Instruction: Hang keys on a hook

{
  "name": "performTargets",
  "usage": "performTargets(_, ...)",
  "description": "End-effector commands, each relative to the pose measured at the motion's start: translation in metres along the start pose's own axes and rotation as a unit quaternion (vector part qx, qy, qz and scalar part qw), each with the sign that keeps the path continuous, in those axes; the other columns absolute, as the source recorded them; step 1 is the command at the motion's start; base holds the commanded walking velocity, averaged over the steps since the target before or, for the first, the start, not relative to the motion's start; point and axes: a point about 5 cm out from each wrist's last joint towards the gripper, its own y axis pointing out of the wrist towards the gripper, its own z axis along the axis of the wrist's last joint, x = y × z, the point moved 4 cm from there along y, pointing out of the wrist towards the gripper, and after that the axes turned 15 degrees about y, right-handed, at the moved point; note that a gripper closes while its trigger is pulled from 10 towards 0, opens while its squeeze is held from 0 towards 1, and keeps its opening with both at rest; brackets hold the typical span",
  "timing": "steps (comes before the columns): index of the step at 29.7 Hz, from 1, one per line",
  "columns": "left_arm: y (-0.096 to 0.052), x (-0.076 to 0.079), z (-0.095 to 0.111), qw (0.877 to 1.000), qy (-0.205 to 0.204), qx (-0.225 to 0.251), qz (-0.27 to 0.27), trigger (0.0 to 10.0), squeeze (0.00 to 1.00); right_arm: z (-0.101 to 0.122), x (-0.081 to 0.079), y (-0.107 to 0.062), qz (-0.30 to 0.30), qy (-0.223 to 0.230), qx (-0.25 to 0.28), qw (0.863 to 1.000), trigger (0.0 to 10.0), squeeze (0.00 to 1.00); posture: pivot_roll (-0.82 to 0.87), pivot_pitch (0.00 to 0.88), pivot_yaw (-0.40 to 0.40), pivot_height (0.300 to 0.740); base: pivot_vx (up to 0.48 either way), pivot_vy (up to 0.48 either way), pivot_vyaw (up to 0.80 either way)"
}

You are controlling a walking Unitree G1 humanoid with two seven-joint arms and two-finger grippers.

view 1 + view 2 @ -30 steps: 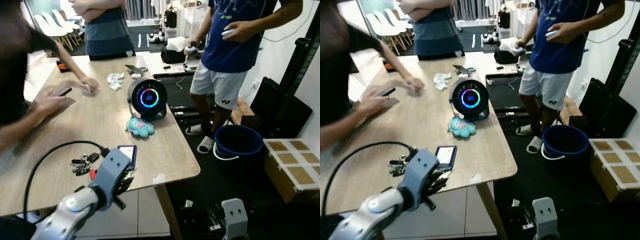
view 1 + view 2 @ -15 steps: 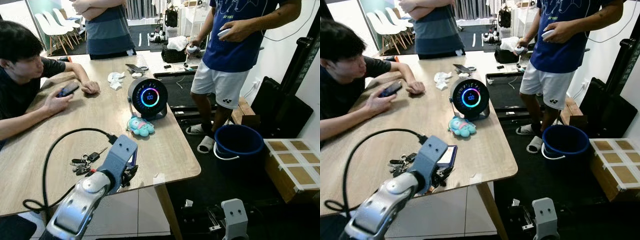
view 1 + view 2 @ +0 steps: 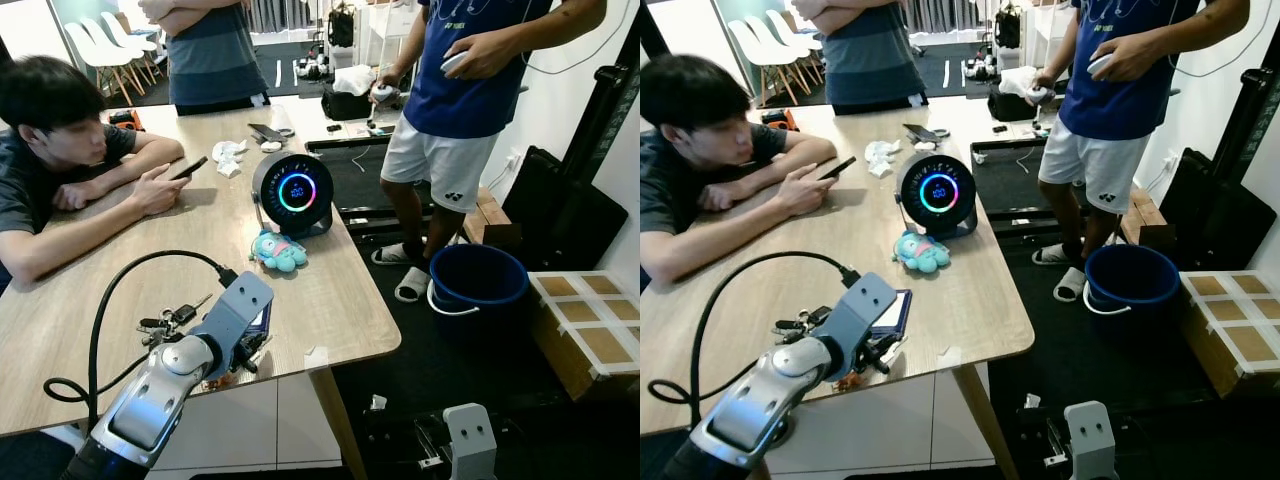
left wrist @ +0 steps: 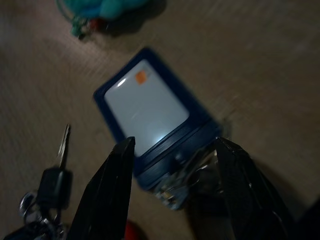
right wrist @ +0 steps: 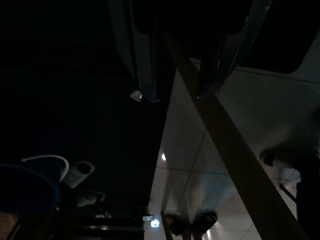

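left claw (image 4: 172, 187) open | keys (image 3: 168, 322) just beside on table (image 3: 330, 290)

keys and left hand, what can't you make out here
- Keys: head views, partly hidden behind the left arm; left wrist view blurred and cut by the edge.
- Left hand: head views hide its fingers behind its own wrist housing.
- Hook: cannot be made out.
- Right hand: right wrist view very dark.

The right wrist view is very dark. The right end effector (image 5: 175, 75) shows as two long fingers (image 5: 142, 60) with a gap between them. Beyond them a slanting wooden desk leg (image 5: 235, 165) crosses pale floor tiles (image 5: 200, 165), and a blue bucket (image 5: 27, 185) sits near a white slipper (image 5: 80, 171).
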Motion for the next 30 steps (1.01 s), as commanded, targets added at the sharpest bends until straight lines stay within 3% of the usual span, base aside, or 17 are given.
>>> performTargets(1, -0.001, -0.009, -0.009, 1.000, 0.015, -0.017, 0.008, 9.0, 0.00, -0.007, 0.000, -0.004, -0.006, 0.007, -0.011, 1.000, 10.0, 0.00, 0.06, 0.174, 0.106, 0.740, 0.000, 0.000, 0.00)
performTargets(3, -0.002, -0.014, -0.013, 0.999, 0.024, -0.023, 0.014, 8.8, 0.00, -0.007, 0.000, -0.004, -0.006, 0.007, -0.011, 1.000, 10.0, 0.00, 0.06, 0.174, 0.104, 0.740, 0.000, 0.000, 0.00)
performTargets(4, -0.003, -0.018, -0.018, 0.999, 0.032, -0.029, 0.017, 8.0, 0.00, -0.007, 0.000, -0.004, -0.006, 0.008, -0.012, 1.000, 10.0, 0.00, 0.06, 0.174, 0.104, 0.740, 0.000, 0.000, 0.00)
performTargets(8, -0.004, -0.022, -0.024, 0.998, 0.045, -0.037, 0.018, 7.9, 0.00, -0.007, 0.000, -0.005, -0.006, 0.007, -0.012, 1.000, 10.0, 0.00, 0.06, 0.175, 0.104, 0.740, 0.000, 0.000, 0.00)
performTargets(9, -0.007, -0.024, -0.026, 0.998, 0.041, -0.035, 0.012, 8.2, 0.00, -0.007, 0.000, -0.006, -0.007, 0.007, -0.012, 1.000, 10.0, 0.00, 0.06, 0.175, 0.104, 0.740, 0.000, 0.000, 0.00)
performTargets(10, -0.014, -0.025, -0.026, 0.999, 0.033, -0.027, -0.010, 10.0, 0.00, -0.007, 0.001, -0.006, -0.008, 0.006, -0.012, 1.000, 10.0, 0.00, 0.06, 0.176, 0.106, 0.740, 0.000, 0.000, 0.00)
performTargets(13, -0.019, -0.026, -0.026, 0.999, 0.027, -0.020, -0.027, 10.0, 0.00, -0.007, 0.001, -0.007, -0.009, 0.006, -0.012, 1.000, 10.0, 0.00, 0.06, 0.176, 0.106, 0.740, 0.000, 0.000, 0.00)
performTargets(16, -0.039, -0.026, -0.023, 0.997, -0.001, 0.001, -0.083, 10.0, 0.00, -0.008, 0.002, -0.008, -0.010, 0.006, -0.013, 1.000, 10.0, 0.00, 0.06, 0.176, 0.106, 0.740, 0.000, 0.000, 0.00)
performTargets(19, -0.047, -0.021, -0.023, 0.994, -0.017, 0.007, -0.111, 10.0, 0.00, -0.009, 0.002, -0.008, -0.010, 0.006, -0.014, 1.000, 10.0, 0.00, 0.06, 0.175, 0.106, 0.740, 0.000, 0.000, 0.00)
performTargets(24, -0.044, -0.017, -0.027, 0.994, -0.016, -0.011, -0.111, 10.0, 0.00, -0.007, 0.000, -0.005, -0.007, 0.006, -0.013, 1.000, 10.0, 0.00, 0.07, 0.172, 0.101, 0.740, 0.000, 0.000, 0.00)
performTargets(25, -0.040, -0.015, -0.028, 0.994, -0.018, -0.016, -0.107, 9.0, 0.00, -0.007, 0.000, -0.005, -0.006, 0.006, -0.012, 1.000, 10.0, 0.00, 0.07, 0.172, 0.100, 0.740, 0.000, 0.000, 0.00)
performTargets(29, -0.035, -0.013, -0.028, 0.994, -0.018, -0.022, -0.101, 8.9, 0.00, -0.006, 0.000, -0.004, -0.005, 0.005, -0.012, 1.000, 10.0, 0.00, 0.06, 0.172, 0.101, 0.740, 0.000, 0.000, 0.00)
performTargets(30, -0.032, -0.012, -0.028, 0.995, -0.019, -0.024, -0.097, 9.6, 0.00, -0.006, 0.001, -0.005, -0.006, 0.005, -0.012, 1.000, 10.0, 0.00, 0.06, 0.172, 0.102, 0.740, 0.000, 0.000, 0.00)
